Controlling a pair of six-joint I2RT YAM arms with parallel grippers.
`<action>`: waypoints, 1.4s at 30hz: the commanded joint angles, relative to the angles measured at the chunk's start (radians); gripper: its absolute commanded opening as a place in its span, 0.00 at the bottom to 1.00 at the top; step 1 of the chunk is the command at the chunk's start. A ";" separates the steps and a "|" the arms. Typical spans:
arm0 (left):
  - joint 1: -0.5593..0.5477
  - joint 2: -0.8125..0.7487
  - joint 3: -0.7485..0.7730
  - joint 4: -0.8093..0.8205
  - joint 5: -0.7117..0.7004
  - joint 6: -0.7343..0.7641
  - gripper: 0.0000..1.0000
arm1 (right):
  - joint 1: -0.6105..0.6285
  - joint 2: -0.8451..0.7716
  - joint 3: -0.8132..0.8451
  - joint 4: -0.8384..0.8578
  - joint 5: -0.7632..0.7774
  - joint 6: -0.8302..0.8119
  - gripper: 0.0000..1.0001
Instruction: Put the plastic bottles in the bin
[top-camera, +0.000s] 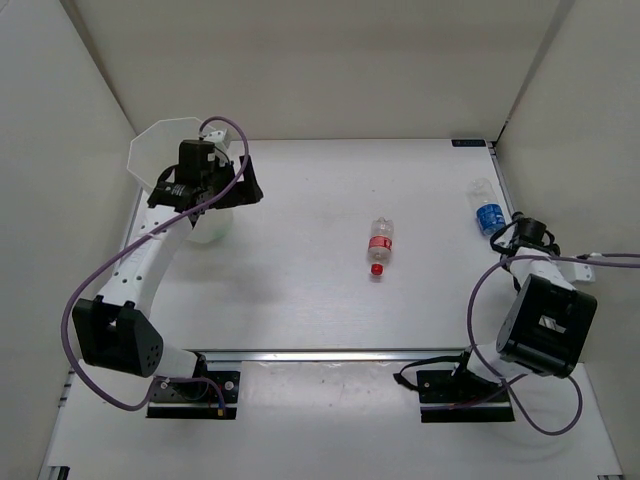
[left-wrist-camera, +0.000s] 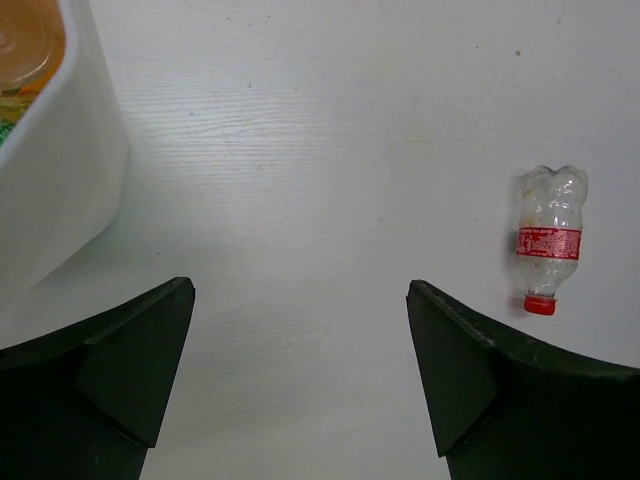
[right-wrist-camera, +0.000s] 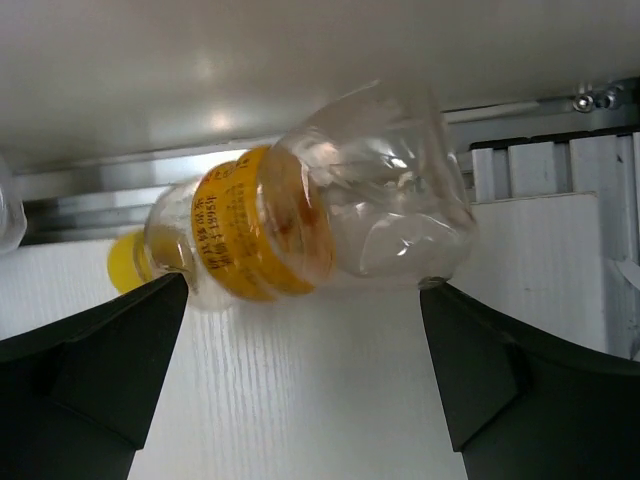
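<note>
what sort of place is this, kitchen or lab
Probably a robot lab test cell: plain white wall panels enclose a white tabletop, two robot arms are bolted at its near edge, and a translucent white plastic bin and clear plastic bottles are staged on it.

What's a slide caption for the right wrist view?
Open right gripper facing a crumpled clear bottle with yellow label and cap, lying sideways on the white table.
</note>
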 joint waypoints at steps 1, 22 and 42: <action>0.011 -0.039 -0.019 0.018 0.015 -0.002 0.98 | 0.042 0.062 0.027 0.073 0.125 -0.039 0.99; 0.024 -0.030 -0.058 0.030 0.072 -0.077 0.98 | 0.055 -0.004 0.118 0.186 -0.351 -1.178 0.98; 0.050 0.010 -0.127 0.050 0.106 -0.106 0.96 | 0.039 0.133 0.002 0.280 -0.075 -1.785 0.97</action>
